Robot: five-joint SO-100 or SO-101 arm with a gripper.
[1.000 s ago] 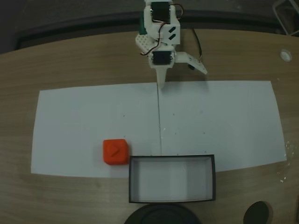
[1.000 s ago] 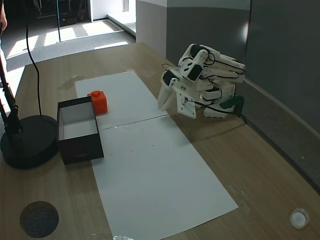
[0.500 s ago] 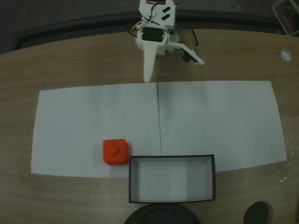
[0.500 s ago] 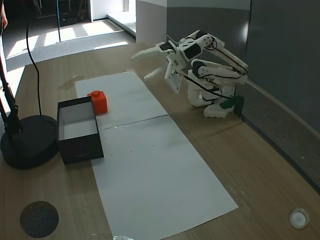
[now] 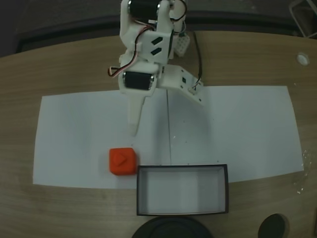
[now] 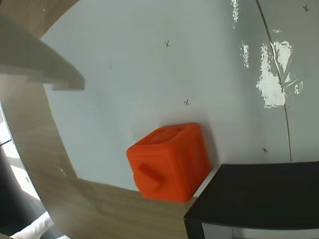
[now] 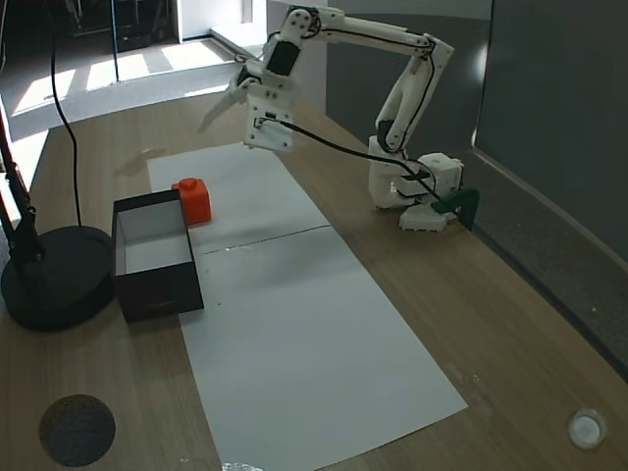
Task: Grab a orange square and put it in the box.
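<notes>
White paper covers the wooden desk [image 5: 74, 64]; orange square [image 5: 123, 161] lies just left of the box [image 5: 182, 170], its corner against the wall. Tool [image 7: 228, 100] hovers above, spread wide, empty, apparently for descent.

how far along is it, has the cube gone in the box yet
Not yet. The orange square sits on the paper beside the empty box, ungrasped. The gripper hangs open in the air above the paper, short of the cube. Descending, grasping, lifting and dropping it in remain.
</notes>
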